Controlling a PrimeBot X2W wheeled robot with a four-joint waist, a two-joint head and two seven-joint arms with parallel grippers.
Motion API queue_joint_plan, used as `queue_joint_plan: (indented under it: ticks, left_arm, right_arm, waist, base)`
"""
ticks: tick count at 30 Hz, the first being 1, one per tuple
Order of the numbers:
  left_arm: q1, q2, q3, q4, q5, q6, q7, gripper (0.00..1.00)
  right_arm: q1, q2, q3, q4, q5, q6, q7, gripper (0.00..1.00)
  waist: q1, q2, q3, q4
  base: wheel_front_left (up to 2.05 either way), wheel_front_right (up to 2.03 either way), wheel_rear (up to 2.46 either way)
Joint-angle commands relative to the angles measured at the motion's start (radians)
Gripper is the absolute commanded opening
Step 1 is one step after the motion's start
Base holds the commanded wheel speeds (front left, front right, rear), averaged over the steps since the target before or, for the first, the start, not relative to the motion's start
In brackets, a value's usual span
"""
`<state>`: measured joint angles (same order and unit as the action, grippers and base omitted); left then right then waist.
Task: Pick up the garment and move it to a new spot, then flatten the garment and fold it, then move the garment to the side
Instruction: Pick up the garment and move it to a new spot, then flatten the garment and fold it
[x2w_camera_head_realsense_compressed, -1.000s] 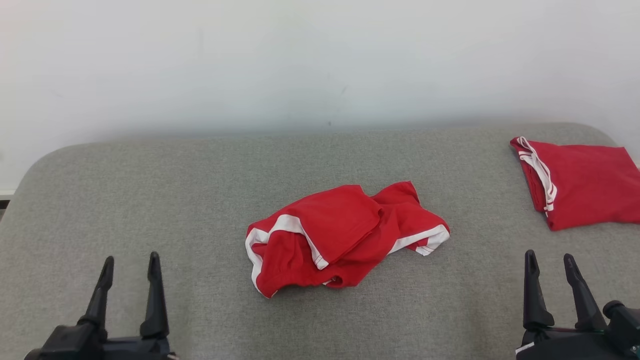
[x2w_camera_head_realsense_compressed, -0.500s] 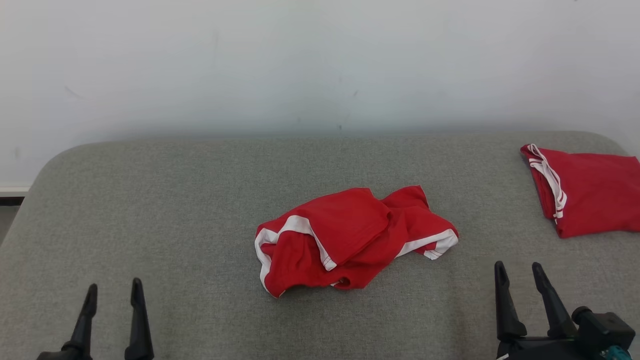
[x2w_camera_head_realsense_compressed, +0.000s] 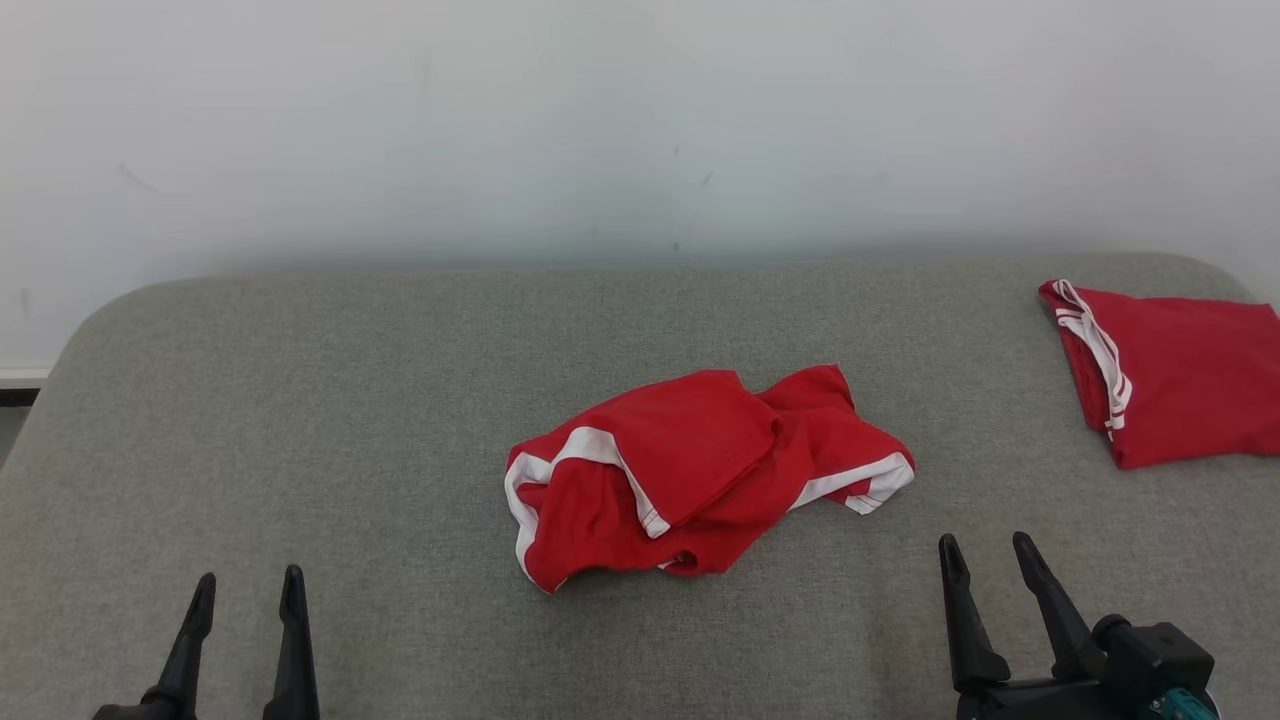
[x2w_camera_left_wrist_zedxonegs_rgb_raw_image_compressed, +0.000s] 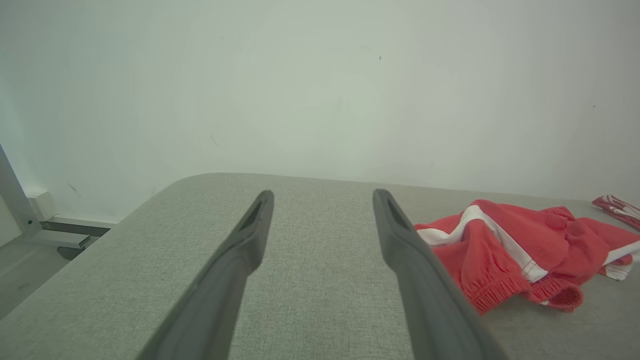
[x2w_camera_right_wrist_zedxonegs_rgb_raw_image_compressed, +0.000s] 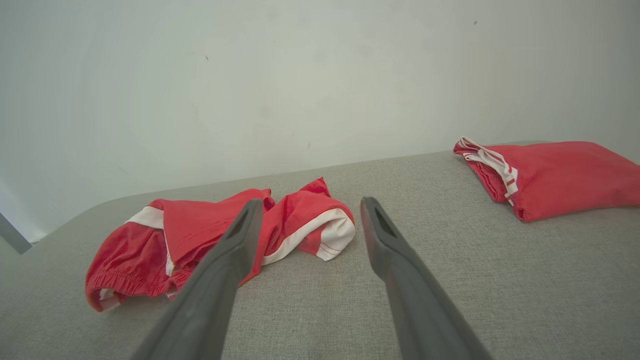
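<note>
The garment is bright red, with broad white bands along its hems and a thin white line beside them; its gathered waistband is plain red. The folded garment is the same red, with narrow white stripes at its left edge. The table is a light grey weave, finely flecked. The wall is off-white with a few dark specks. The left gripper and right gripper are black; a teal part shows at the right one's base.
</note>
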<state>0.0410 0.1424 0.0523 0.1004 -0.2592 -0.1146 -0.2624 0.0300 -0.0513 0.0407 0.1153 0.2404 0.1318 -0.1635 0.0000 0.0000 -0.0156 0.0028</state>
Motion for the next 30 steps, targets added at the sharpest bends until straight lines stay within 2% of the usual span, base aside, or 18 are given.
queue_joint_plan:
  ticks: [1,30]
  left_arm:
    - [-0.006,-0.003,0.004,0.006,0.010,-0.006,-0.003,1.00]
    - [-0.022,-0.005,0.004,0.024,0.029,-0.016,-0.003,1.00]
  right_arm:
    - [-0.007,-0.003,0.003,0.005,0.002,-0.003,-0.006,1.00]
    - [-0.001,-0.003,0.004,0.021,0.012,-0.003,-0.016,1.00]
  waist:
    - [0.0000,0.0000,0.003,0.003]
    - [0.0000,0.0000,0.019,0.001]
  base:
    - [0.00,0.00,0.00]
    - [0.00,0.00,0.00]
